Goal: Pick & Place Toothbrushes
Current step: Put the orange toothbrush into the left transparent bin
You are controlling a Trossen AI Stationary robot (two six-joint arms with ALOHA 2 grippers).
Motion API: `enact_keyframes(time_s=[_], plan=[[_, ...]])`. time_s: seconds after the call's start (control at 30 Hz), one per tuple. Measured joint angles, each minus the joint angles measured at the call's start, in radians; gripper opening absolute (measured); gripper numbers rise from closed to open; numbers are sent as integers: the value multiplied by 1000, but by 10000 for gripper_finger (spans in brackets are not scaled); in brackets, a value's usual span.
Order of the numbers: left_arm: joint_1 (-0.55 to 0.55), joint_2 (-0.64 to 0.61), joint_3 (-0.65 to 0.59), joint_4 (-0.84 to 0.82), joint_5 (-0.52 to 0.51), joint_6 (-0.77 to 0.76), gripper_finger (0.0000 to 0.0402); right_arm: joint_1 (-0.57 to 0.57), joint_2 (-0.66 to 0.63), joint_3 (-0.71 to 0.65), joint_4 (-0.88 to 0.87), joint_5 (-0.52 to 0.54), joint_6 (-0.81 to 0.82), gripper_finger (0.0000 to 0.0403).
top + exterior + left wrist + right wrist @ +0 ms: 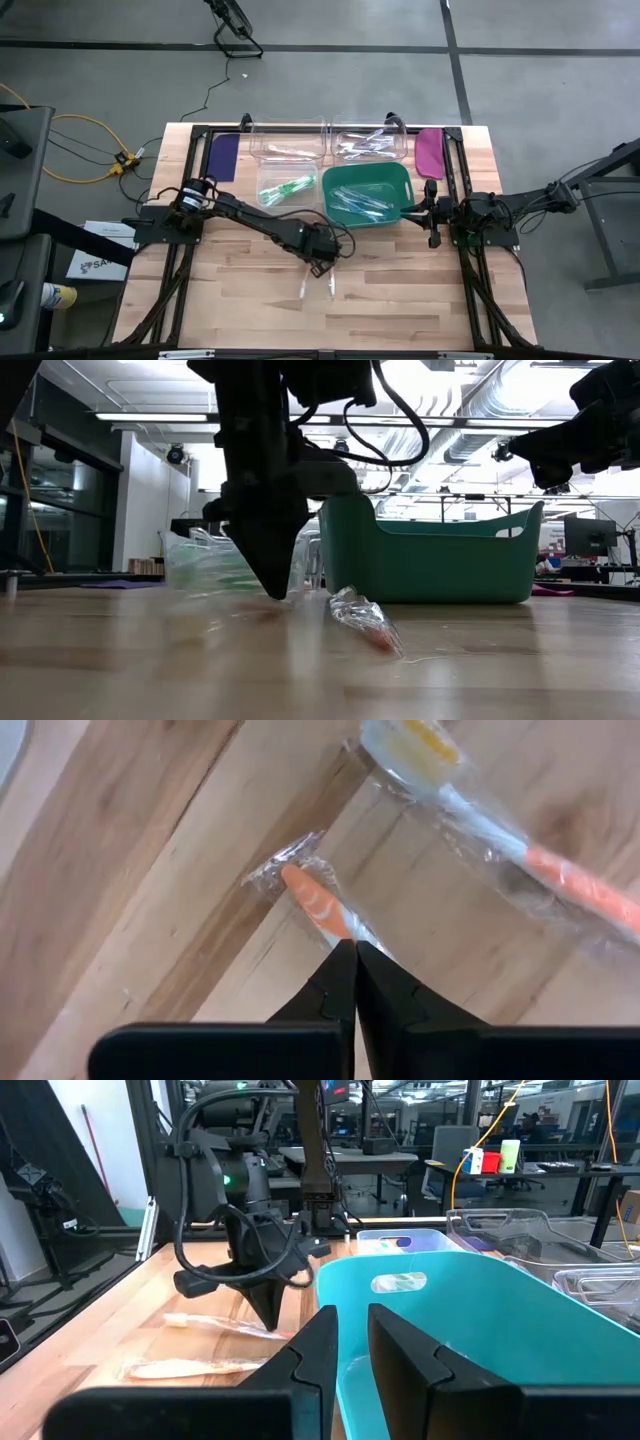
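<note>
Nearest me on the wooden table (pixel 400 300), two wrapped toothbrushes lie loose on the bare boards, side by side. My left gripper (pixel 322 266) is down on one of them. From overhead I only see faint clear wrappers beside the tool; the left wrist view fills in the rest: the two dark fingers (pixel 340 982) are pressed tight together, pinching the wrapped orange-handled toothbrush (pixel 312 902) at one end. The second toothbrush (pixel 520 850), white and orange with a yellowish head, lies just beside it, apart from the fingers. The low view shows the closed tip touching the tabletop and one crumpled wrapper (pixel 365 622) lying next to it.

Farther back, the green bin (pixel 368 194) already holds several toothbrushes. My right gripper (pixel 432 212) hangs at that bin's right-hand rim, above the table; its own wrist view shows the fingers (pixel 315 1342) a narrow gap apart with nothing between them, looking over the bin wall towards the left arm.

Beyond that sit three clear containers: one with green toothbrushes (pixel 284 186), one nearly empty (pixel 283 143), and one with pale toothbrushes (pixel 366 143). Two purple paddles (pixel 222 155) flank them at the back.
</note>
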Motion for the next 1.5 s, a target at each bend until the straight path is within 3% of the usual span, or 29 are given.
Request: enact_keyframes(time_s=[0.67,0.83,1.5], plan=[[-15,-171,1,-136,4,253,0,0,0,0,1,0,0,52],[-13,-172,1,-150,53,313,0,0,0,0,0,0,0,52],[-19,-24,1,-58,90,186,0,0,14,0,3,1,0,52]])
